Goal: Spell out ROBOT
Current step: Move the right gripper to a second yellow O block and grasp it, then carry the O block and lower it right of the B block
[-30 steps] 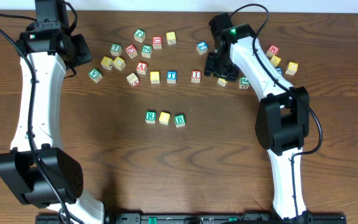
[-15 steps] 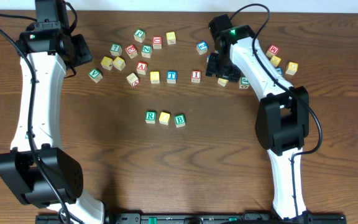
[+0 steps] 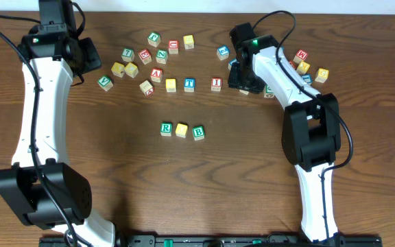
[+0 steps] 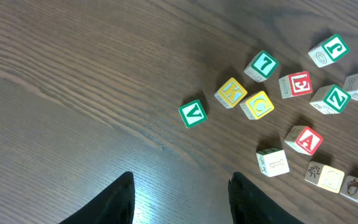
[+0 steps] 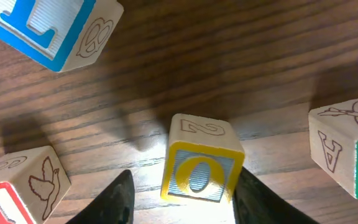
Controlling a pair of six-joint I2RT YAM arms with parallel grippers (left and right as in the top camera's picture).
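Currently: right gripper (image 5: 182, 174) straddling yellow O cube (image 5: 201, 167) (jaws spread, one side gapped); left gripper (image 4: 180, 177) spread.

Yellow O cube (image 5: 199, 168) between parted jaws

Dark wood-grain table (image 3: 204, 185) — a soft glare on its surface.

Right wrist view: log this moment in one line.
row: R, yellow cube, B placed | right pincer: open around O cube | left pincer: open, empty
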